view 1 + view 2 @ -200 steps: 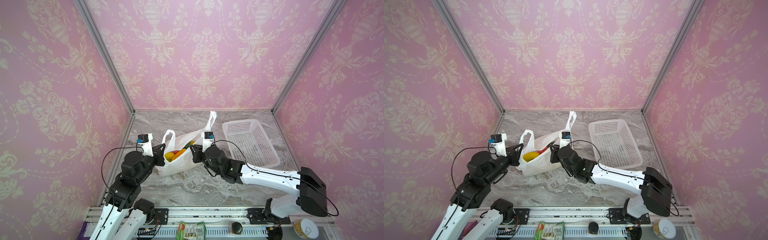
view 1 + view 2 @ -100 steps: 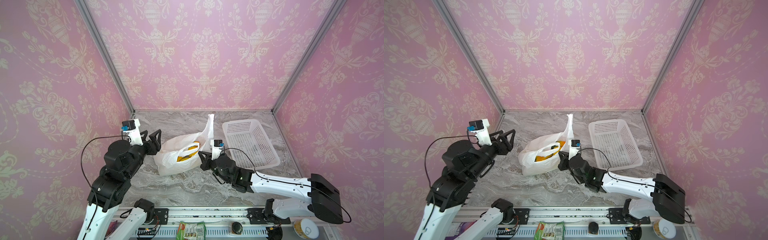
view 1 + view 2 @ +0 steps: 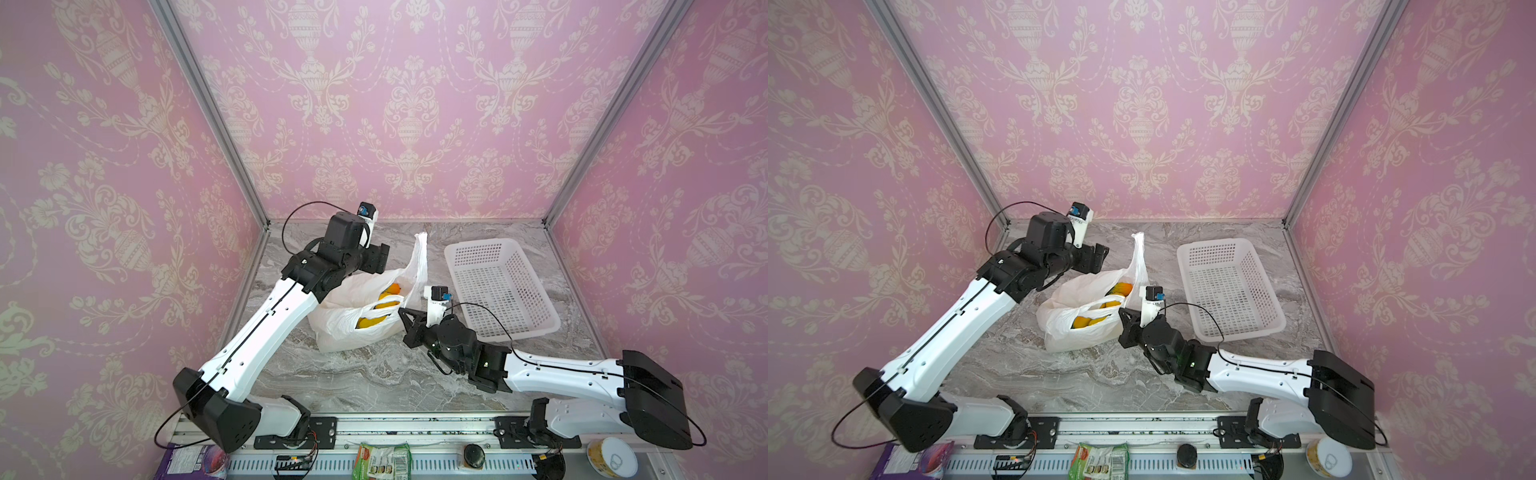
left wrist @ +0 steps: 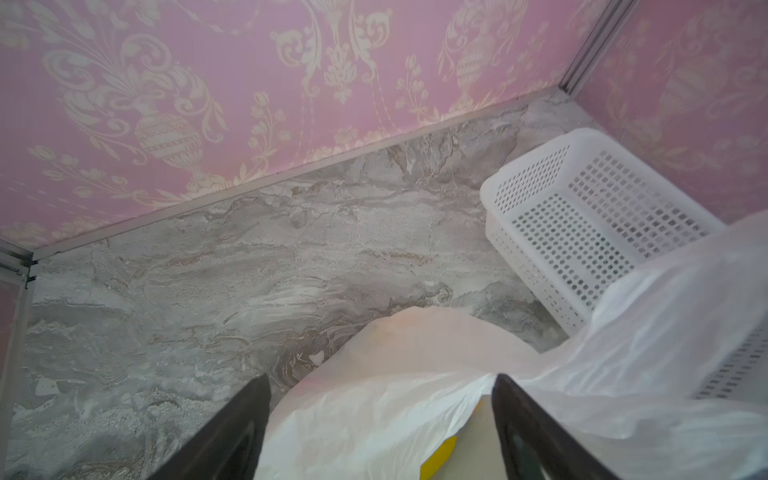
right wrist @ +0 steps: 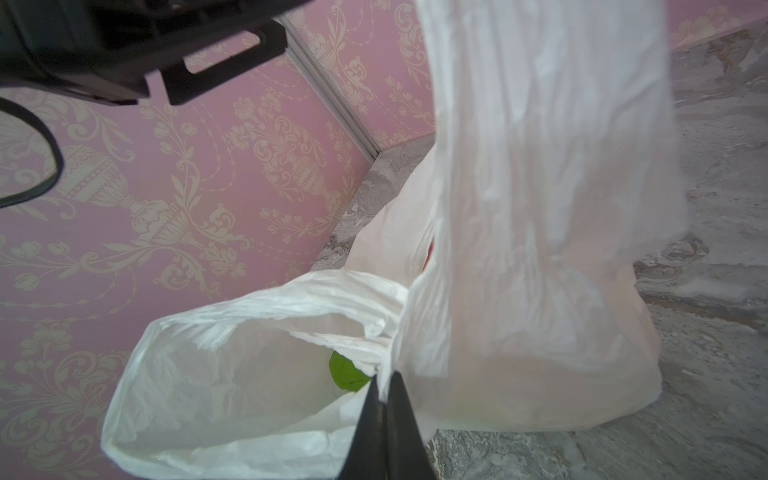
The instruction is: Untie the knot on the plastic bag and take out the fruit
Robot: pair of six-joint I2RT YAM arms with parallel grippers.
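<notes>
The white plastic bag (image 3: pixel 353 328) (image 3: pixel 1067 332) lies open-mouthed on the marble floor. One loop handle (image 3: pixel 420 257) stands up and the other (image 5: pixel 249 299) sags, so no knot shows. Yellow and orange fruit (image 3: pixel 380 313) (image 3: pixel 1090 320) lies inside, with a green piece (image 5: pixel 347 374) and a yellow one (image 4: pixel 438 457). My left gripper (image 3: pixel 380 259) (image 4: pixel 381 376) hovers open over the bag's back left, the bag (image 4: pixel 374 415) showing below its spread jaws. My right gripper (image 3: pixel 402 313) (image 5: pixel 384 378) is shut on the bag's rim at its right front.
A white perforated basket (image 3: pixel 482 243) (image 3: pixel 1210 246) (image 4: pixel 519 174) stands right of the bag, close to the right wall. Pink walls close in three sides. A green packet (image 3: pixel 382 459) and a tin (image 3: pixel 611 459) lie below the front rail.
My left gripper opened, let go of the bag's left handle, swung out left, then came over the bag's back. My right gripper closed and drew the rim toward the front.
</notes>
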